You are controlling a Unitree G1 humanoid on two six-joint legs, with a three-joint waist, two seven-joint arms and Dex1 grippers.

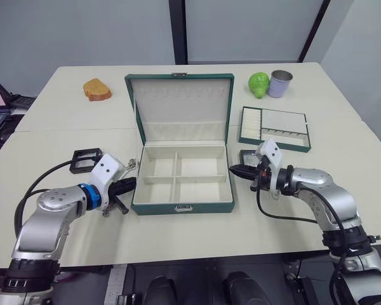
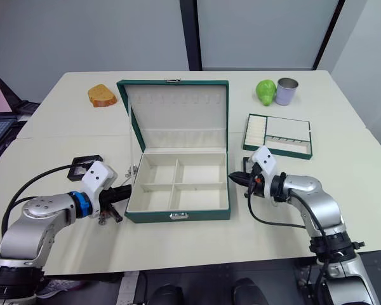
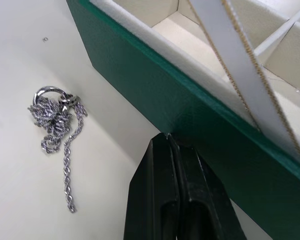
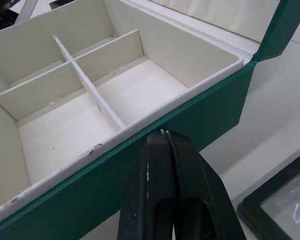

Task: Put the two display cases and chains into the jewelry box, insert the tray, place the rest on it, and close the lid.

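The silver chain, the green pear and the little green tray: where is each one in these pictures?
Silver chain [image 3: 54, 114]: left wrist view, on the bunched part beside the ring.
Green pear [image 1: 258, 84]: left eye view, middle of the fruit.
Tray [image 1: 274, 145]: left eye view, on its near green wall.

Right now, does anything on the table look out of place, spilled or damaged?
Nothing looks damaged or spilled. The jewelry box stands open and square, its compartments empty. One chain lies bunched on the table just outside the box's left wall. A bread slice, a green fruit and a cup sit at the far edge, unrelated to jewelry.
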